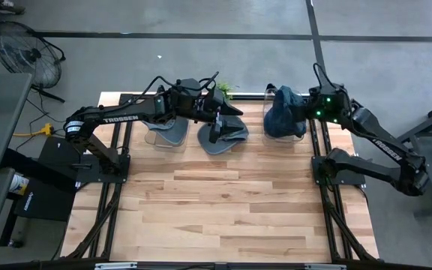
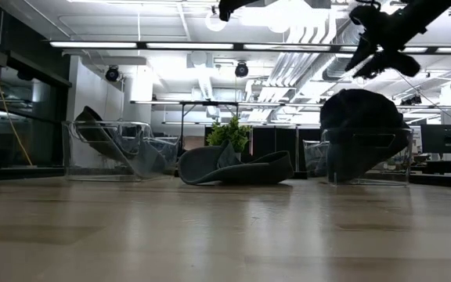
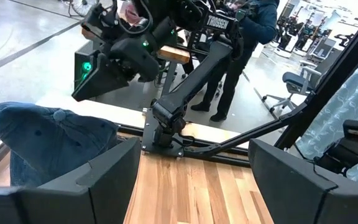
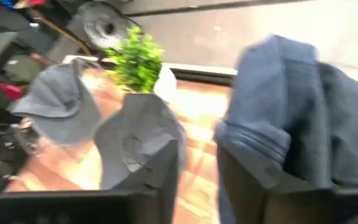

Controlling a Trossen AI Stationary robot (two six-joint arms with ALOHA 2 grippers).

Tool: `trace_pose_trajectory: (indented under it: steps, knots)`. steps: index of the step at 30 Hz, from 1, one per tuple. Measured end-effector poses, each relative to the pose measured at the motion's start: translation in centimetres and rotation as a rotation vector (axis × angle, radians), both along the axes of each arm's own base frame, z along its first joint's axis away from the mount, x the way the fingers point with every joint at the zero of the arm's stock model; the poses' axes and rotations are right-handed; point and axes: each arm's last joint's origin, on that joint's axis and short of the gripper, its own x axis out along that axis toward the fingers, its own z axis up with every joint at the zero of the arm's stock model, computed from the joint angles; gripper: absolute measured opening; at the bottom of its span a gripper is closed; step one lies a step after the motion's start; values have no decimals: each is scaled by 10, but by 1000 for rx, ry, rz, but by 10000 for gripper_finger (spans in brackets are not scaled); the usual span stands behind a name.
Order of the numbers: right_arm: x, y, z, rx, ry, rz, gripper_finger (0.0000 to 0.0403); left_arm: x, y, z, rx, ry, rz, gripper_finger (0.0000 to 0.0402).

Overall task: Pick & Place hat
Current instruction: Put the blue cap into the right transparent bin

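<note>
A grey hat [image 1: 225,140] lies flat on the table near its far edge, also seen in the low view [image 2: 237,167]. A second grey hat [image 1: 167,135] sits in a clear bin on the left. Blue hats [image 1: 282,116] are piled in a clear bin [image 2: 366,157] on the right. My left gripper [image 1: 214,129] hangs open, high above the loose grey hat; its wrist view [image 3: 194,146] looks toward the blue hats [image 3: 42,143]. My right gripper [image 1: 310,105] is closing, raised beside and above the blue pile [image 4: 291,106].
A small green plant [image 1: 225,91] stands at the far edge between the bins. The left clear bin [image 2: 120,149] holds its hat leaning on the wall. Bare wood [image 1: 223,210] fills the middle and near table. A person [image 3: 253,25] stands beyond the table.
</note>
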Motion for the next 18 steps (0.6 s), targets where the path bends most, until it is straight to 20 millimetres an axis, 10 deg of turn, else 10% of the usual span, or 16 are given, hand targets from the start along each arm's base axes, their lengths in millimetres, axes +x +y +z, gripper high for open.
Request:
trace_pose_trajectory:
  steps: [4,18]
  knots:
    - [10,-5,3,-57,-28,64,12,0,0,0,0,1,0,295]
    - [40,-28,-26,-59,237,36,1,0,0,0,1,1,3,295]
